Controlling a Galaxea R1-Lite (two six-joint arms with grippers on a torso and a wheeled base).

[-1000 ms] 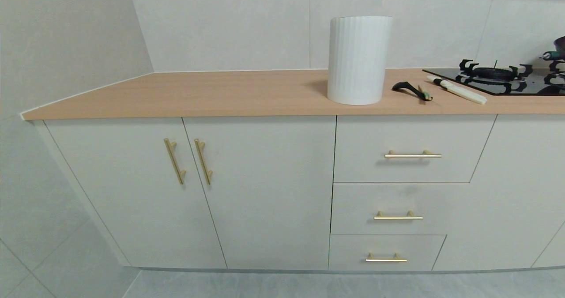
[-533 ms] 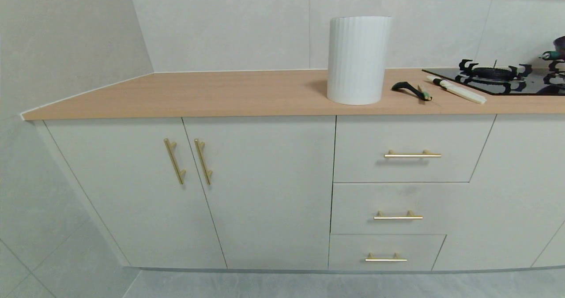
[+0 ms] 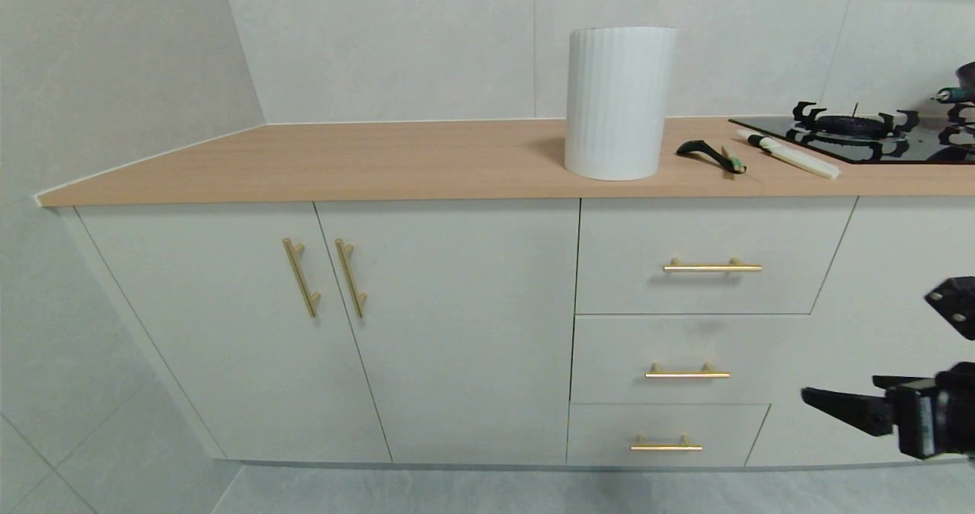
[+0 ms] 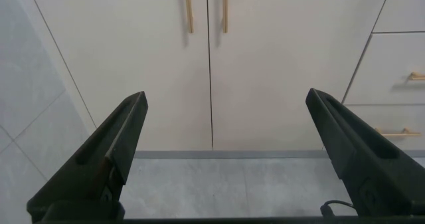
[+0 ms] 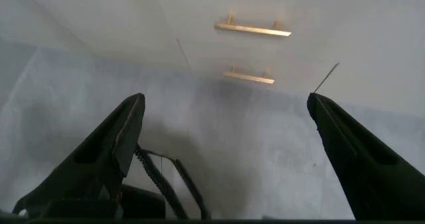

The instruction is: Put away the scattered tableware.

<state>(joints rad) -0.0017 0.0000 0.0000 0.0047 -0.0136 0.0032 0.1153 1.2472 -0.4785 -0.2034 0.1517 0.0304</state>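
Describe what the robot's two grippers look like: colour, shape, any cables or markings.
Both grippers are matte black. The left gripper has two long, flat-sided fingers that taper to wedge-shaped tips. The right gripper is built the same way, with a coiled black cable running beneath it. No markings can be made out on either.

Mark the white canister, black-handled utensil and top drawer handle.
white canister (image 3: pixel 617 103), head view, ribbed side.
black-handled utensil (image 3: pixel 698 148), head view, black handle.
top drawer handle (image 3: pixel 712 268), head view, bar's middle.
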